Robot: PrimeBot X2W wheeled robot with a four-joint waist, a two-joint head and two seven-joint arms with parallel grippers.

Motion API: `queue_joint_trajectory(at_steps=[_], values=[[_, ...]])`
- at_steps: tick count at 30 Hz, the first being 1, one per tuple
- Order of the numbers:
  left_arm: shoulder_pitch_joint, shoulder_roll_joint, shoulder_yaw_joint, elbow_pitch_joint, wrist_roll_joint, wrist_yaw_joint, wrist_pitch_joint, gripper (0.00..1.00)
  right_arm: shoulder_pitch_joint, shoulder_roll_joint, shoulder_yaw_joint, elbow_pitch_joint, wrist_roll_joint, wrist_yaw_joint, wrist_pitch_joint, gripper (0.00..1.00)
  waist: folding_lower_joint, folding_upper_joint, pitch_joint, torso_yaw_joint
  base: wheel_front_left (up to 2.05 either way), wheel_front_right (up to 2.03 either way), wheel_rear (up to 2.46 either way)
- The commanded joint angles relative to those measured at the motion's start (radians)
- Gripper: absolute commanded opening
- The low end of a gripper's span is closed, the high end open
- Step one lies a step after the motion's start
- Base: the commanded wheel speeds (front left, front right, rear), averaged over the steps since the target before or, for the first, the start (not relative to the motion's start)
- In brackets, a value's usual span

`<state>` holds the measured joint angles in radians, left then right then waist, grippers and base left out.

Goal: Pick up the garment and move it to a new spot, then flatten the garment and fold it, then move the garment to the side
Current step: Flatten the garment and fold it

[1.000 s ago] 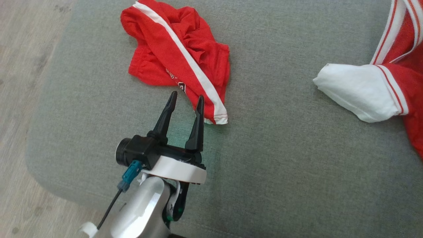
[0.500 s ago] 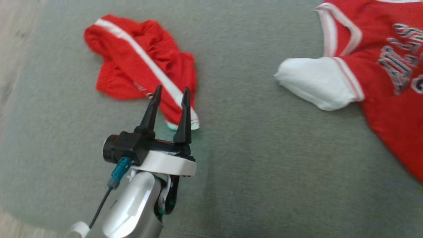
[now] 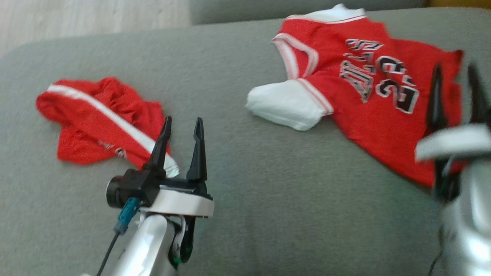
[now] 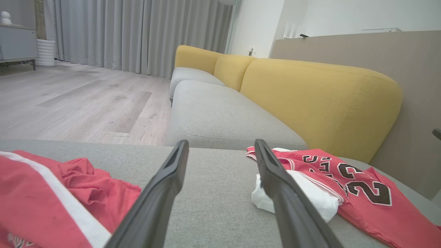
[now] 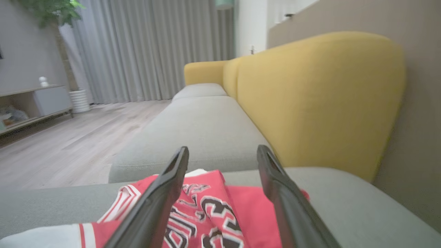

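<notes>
Right gripper, blurred, now stands spread and empty, apparently having just let go; the red white-sleeved basketball jersey lies beneath and ahead of its fingers on the grey fabric sofa cushion. Relocation seems done; flattening follows. Left gripper, also spread, holds nothing.

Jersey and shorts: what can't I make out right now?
- Jersey: near hem, head view, hidden behind the blurred right claw.
- Shorts: near corner, head view, hidden behind the left claw; left wrist view, cut off by the left and bottom edges.
</notes>
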<state>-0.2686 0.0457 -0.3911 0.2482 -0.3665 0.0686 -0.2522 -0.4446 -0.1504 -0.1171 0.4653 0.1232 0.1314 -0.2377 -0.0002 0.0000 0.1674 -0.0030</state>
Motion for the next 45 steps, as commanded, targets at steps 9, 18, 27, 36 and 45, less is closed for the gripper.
queue_joint_trajectory(at_steps=[9,18,27,36,45], values=[[0.022,0.004,0.047,-0.009,0.025,-0.018,-0.010,1.00,0.327,0.099,0.033,-0.277,0.015,-0.001,0.037,1.00,0.0002,0.0000,-0.057,-0.097,0.00,0.00,0.00],[0.020,0.004,0.046,0.005,0.042,-0.035,-0.010,1.00,0.361,0.100,0.097,-0.296,0.069,-0.001,0.027,1.00,0.0002,0.0000,-0.056,-0.105,0.00,0.00,0.00],[0.006,0.004,0.017,0.009,0.035,-0.032,-0.010,1.00,0.310,0.100,0.189,-0.251,0.120,-0.001,0.094,1.00,0.0002,0.0000,-0.027,-0.023,0.00,0.00,0.00],[-0.007,0.004,-0.001,0.015,0.023,-0.023,-0.010,1.00,0.210,0.100,0.261,-0.091,0.220,-0.001,0.169,1.00,0.0002,0.0000,0.002,0.090,0.00,0.00,0.00],[-0.017,0.004,-0.015,0.013,0.019,-0.020,-0.010,1.00,0.108,0.100,0.286,0.067,0.282,-0.001,0.180,1.00,0.0002,0.0000,0.020,0.152,0.00,0.00,0.00]])
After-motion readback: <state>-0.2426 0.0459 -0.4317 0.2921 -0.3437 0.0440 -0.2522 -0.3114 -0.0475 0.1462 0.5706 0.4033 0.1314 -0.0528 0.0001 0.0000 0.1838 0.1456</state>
